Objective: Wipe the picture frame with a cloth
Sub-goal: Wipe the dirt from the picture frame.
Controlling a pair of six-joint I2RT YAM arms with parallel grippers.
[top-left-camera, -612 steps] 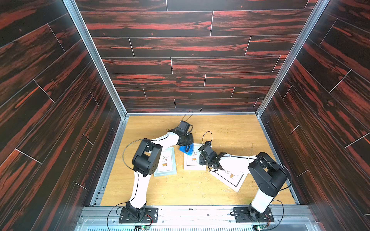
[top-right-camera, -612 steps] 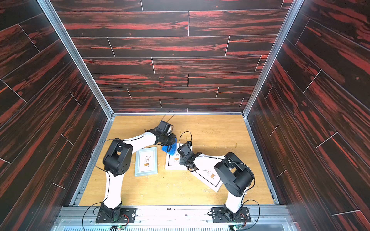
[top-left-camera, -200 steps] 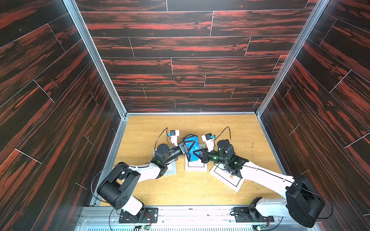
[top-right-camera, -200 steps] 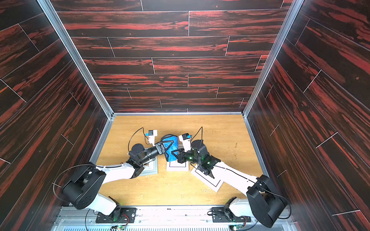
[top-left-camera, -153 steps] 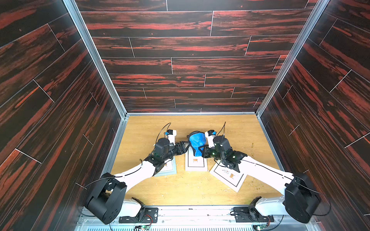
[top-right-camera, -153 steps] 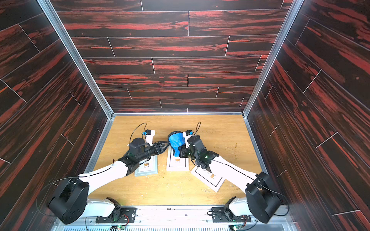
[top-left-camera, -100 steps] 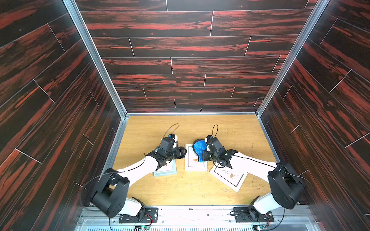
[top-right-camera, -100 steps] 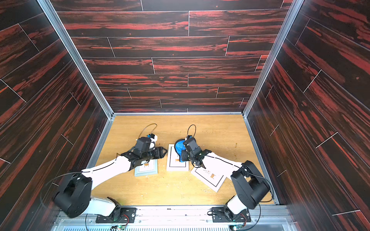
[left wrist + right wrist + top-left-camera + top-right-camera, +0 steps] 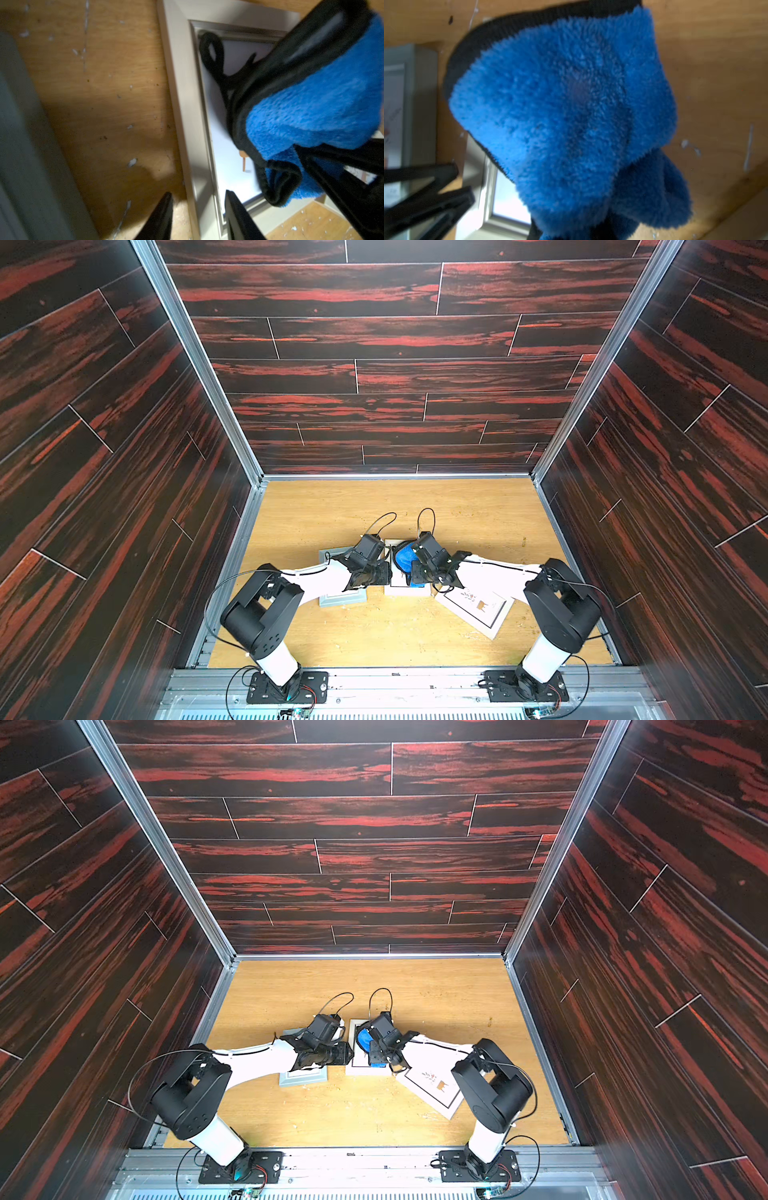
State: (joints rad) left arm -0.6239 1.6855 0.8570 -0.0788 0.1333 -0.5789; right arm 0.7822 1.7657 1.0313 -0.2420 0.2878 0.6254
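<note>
Robot test cell, probably a lab rig, three walls of dark red wood-print panels, aluminium corner posts, pale plywood counter, left arm and right arm bolted to a metal front rail, loose cables looping off them.

Arms angled inward, wrists nearly meeting — left gripper parted, right gripper clamped.

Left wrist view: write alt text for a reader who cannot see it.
A bunched blue cloth with black trim, gripped by the right pincer, hangs over a pale picture frame lying on the wooden table. The left pincer shows its two dark fingertips apart at the frame's border, holding nothing.
</note>
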